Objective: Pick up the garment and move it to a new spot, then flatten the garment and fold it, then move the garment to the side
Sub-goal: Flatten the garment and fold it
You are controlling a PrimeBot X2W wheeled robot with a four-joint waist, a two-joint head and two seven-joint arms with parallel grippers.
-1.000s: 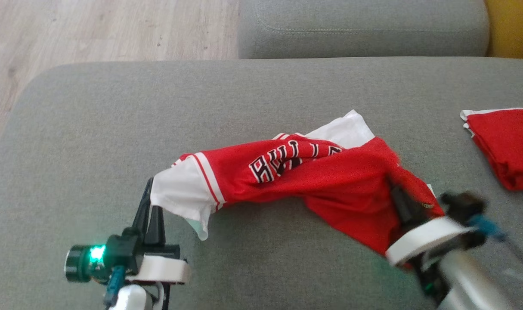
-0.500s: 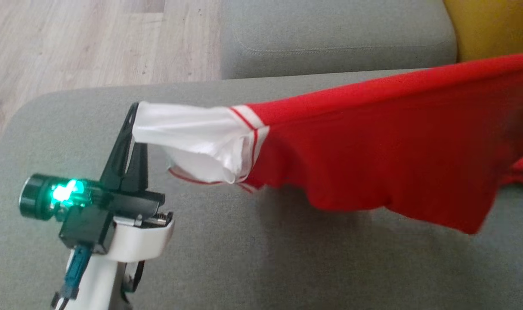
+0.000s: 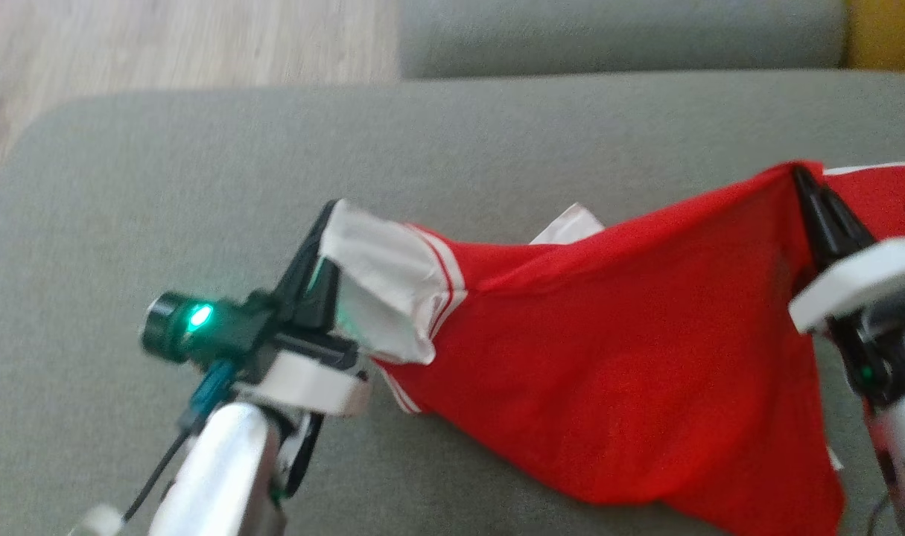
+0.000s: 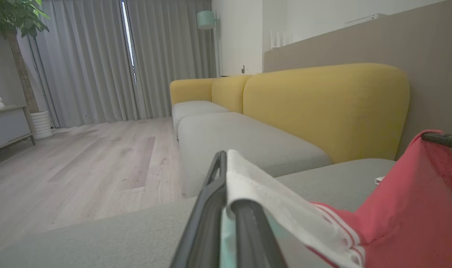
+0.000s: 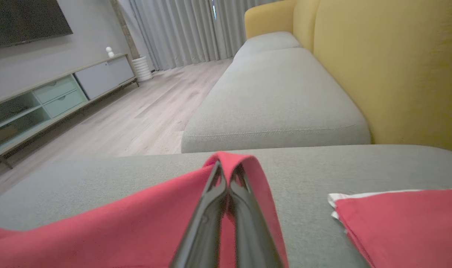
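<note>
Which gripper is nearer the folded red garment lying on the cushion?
Right. The right gripper, shut on the jersey, is close by the folded garment. The left gripper, shut on the jersey's white sleeve, is far off across the cushion.

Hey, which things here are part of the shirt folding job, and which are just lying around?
Job: red garment, left gripper and right gripper both shut on it, grey seat cushion below.
Lying about: folded red cloth on the cushion, yellow backrest, TV cabinet, potted plant, floor lamp.
</note>
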